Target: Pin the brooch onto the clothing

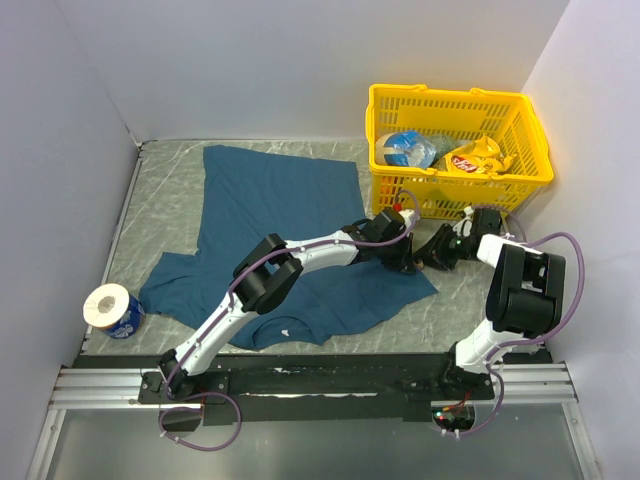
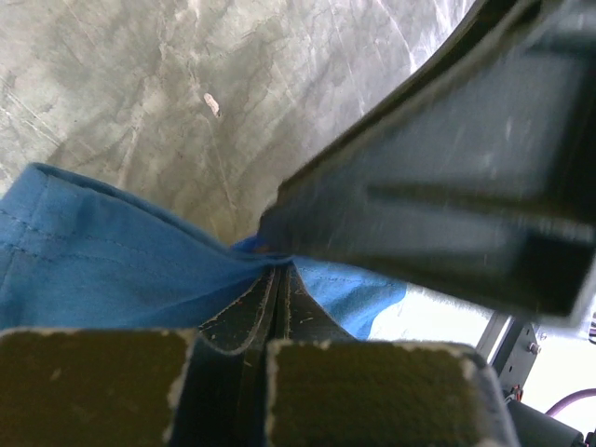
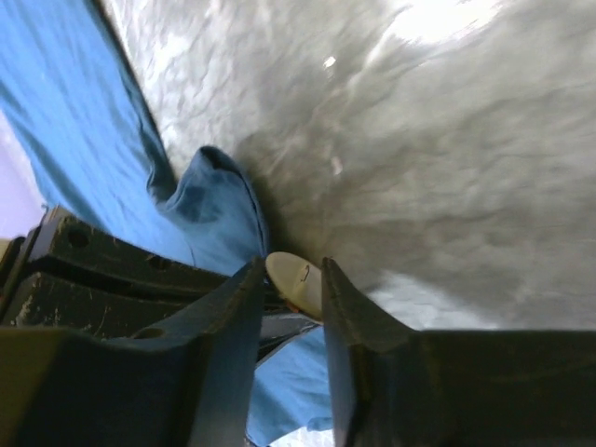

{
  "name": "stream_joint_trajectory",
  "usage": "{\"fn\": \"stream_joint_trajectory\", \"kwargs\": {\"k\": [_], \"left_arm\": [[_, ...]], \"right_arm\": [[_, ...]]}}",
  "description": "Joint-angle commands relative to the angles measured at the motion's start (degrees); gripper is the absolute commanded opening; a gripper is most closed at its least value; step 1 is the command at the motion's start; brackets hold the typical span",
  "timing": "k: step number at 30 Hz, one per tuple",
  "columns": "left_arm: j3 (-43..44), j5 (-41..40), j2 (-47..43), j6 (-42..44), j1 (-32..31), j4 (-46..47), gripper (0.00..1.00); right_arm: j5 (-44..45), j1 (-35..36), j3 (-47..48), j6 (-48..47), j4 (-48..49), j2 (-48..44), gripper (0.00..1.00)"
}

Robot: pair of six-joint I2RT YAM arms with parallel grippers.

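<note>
The clothing [image 1: 270,200] is a teal-blue T-shirt spread over the left and middle of the table. My left gripper [image 1: 404,262] is shut on a raised fold at its right hem, and in the left wrist view the pads [image 2: 277,270] pinch blue cloth [image 2: 102,261]. My right gripper [image 1: 432,252] meets it from the right. In the right wrist view the brooch [image 3: 300,279] shows as a small cream oval with an orange trace underneath. It is held at the tips of the right gripper [image 3: 291,272], against the pinched cloth [image 3: 214,209].
A yellow basket [image 1: 530,135] with snack bags stands at the back right, just behind both grippers. A toilet roll in a blue wrapper [image 1: 112,308] lies at the left edge. Grey walls close the table on three sides. Bare marbled table [image 3: 447,168] lies right of the hem.
</note>
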Motion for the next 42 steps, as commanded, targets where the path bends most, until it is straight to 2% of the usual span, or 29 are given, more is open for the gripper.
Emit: {"fn": "stream_joint_trajectory", "kwargs": {"k": [1,6,10,13,15,17,20,25,28,31,32,35,38,42], "left_arm": [[-0.1,-2.8,3.9,0.6,-0.1,-3.0,0.01],[-0.8,-2.6,3.9,0.5,0.0,-2.5,0.01],[-1.5,-2.7,3.6,0.3,0.2,-2.3,0.01],[-1.5,-2.6,3.7,0.3,0.3,-2.3,0.01],[-1.7,-2.4,3.7,0.4,0.3,-2.3,0.01],[-2.0,-2.3,3.6,0.5,0.3,-2.2,0.01],[-2.0,-2.5,3.8,0.7,0.3,-2.4,0.01],[-2.5,-2.4,3.7,0.7,0.6,-2.1,0.01],[-2.8,-2.1,3.6,0.8,0.8,-1.9,0.01],[-3.3,-2.0,3.3,0.8,0.8,-1.6,0.02],[-3.6,-2.0,3.0,0.8,0.8,-1.6,0.02],[-4.1,-1.9,2.5,0.9,0.8,-1.3,0.02],[-5.0,-1.9,1.5,1.0,0.8,-0.5,0.05],[-5.2,-0.6,-0.7,1.7,0.8,0.2,0.12]], "right_arm": [[-2.7,1.2,-1.6,-1.8,-1.5,0.7,0.42],[-2.2,1.3,-2.4,-1.8,-1.6,0.1,0.32],[-1.8,1.2,-2.5,-1.8,-2.1,-0.7,0.31],[-0.4,1.2,-2.1,-1.2,-3.0,-2.2,0.34],[0.0,1.2,-1.6,-1.2,-3.7,-3.8,0.39],[0.4,1.2,-1.0,-1.3,-4.1,-4.5,0.49],[-0.4,1.2,-0.8,-1.4,-4.5,-5.0,0.56],[-0.9,1.2,-2.2,-1.6,-3.5,-5.6,0.59],[0.4,1.2,-2.9,-1.1,-2.9,-5.0,0.54],[4.2,1.2,-3.3,-1.0,-2.9,-4.0,0.33],[5.4,1.2,-3.0,-1.0,-3.8,-3.6,0.2],[8.7,1.2,-2.0,-1.4,-5.8,-2.8,0.05],[10.1,1.2,-1.5,-1.3,-6.4,-4.4,0.0],[13.5,1.2,0.2,-1.2,-8.9,-9.7,0.0]]}}
